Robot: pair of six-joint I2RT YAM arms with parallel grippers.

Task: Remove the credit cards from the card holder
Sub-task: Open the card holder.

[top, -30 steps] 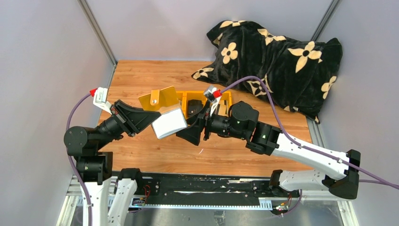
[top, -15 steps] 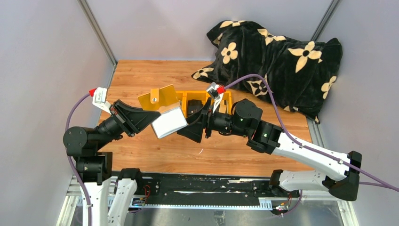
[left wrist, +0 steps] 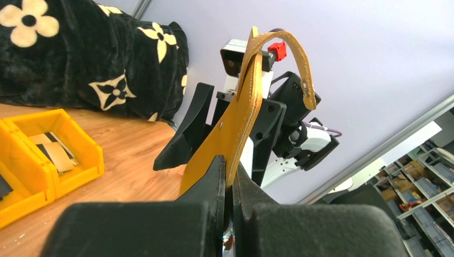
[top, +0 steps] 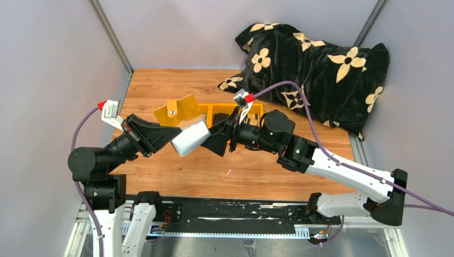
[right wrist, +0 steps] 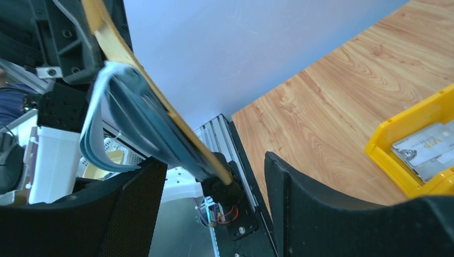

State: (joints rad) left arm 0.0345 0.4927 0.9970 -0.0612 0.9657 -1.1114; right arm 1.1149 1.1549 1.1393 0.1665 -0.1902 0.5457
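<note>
Top: left gripper clenched on holder, left of centre; right gripper beside its pale lower face.
Left wrist: mustard flap pinched edge-on; loose cards in tray, lower left.
Right wrist: jaws spread wide, either side of the holder's grey-blue leaves; contact unclear.

card holder base hidden, tray cropped

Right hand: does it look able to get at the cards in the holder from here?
Probably yes. The left hand holds the holder up, opened toward the right hand, whose jaws stand open right at the cards, with nothing between them.
</note>
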